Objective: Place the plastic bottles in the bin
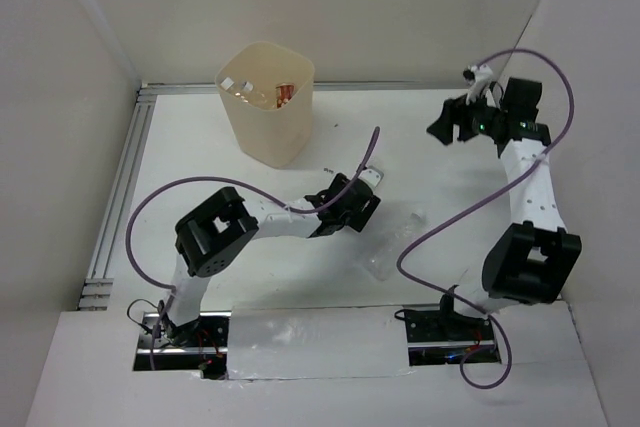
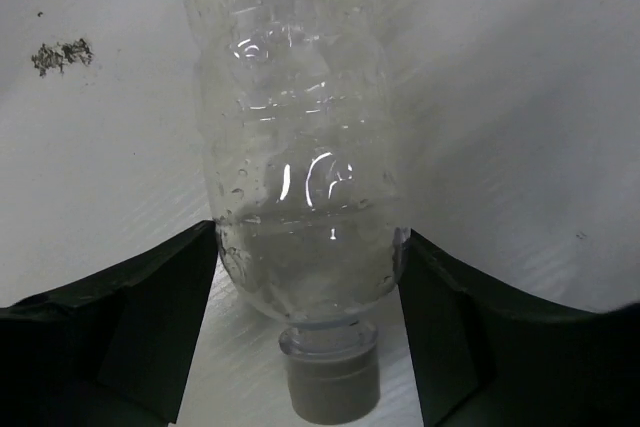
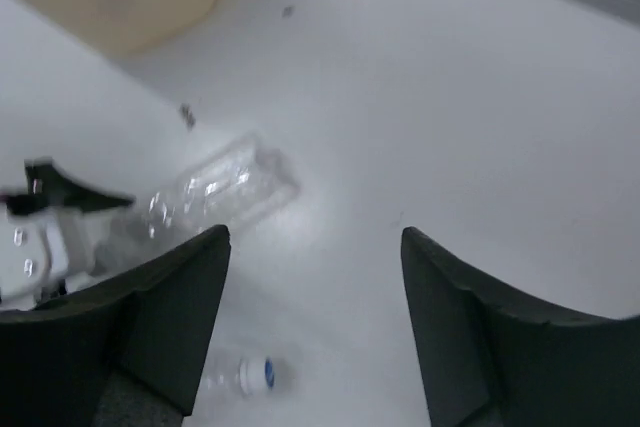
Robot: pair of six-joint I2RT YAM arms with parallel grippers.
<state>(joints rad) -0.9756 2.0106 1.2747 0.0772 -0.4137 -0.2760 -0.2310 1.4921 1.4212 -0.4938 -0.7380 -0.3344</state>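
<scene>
My left gripper (image 2: 310, 277) is low over the table with a clear crinkled plastic bottle (image 2: 300, 147) between its fingers. Both jaws are closing around the bottle's shoulder, and its white cap (image 2: 330, 385) points back toward the wrist. The same bottle shows in the right wrist view (image 3: 225, 192), sticking out from the left gripper (image 1: 350, 202). A second clear bottle (image 1: 395, 242) lies on the table to the right of it; its white cap shows in the right wrist view (image 3: 248, 375). The cream bin (image 1: 265, 107) stands at the back left. My right gripper (image 1: 450, 127) is open, empty and raised.
Inside the bin I see white caps and a reddish item (image 1: 285, 95). A metal rail (image 1: 115, 197) runs along the table's left edge, with walls close on the left, back and right. Dark specks (image 2: 60, 52) lie on the table near the bottle at my left gripper.
</scene>
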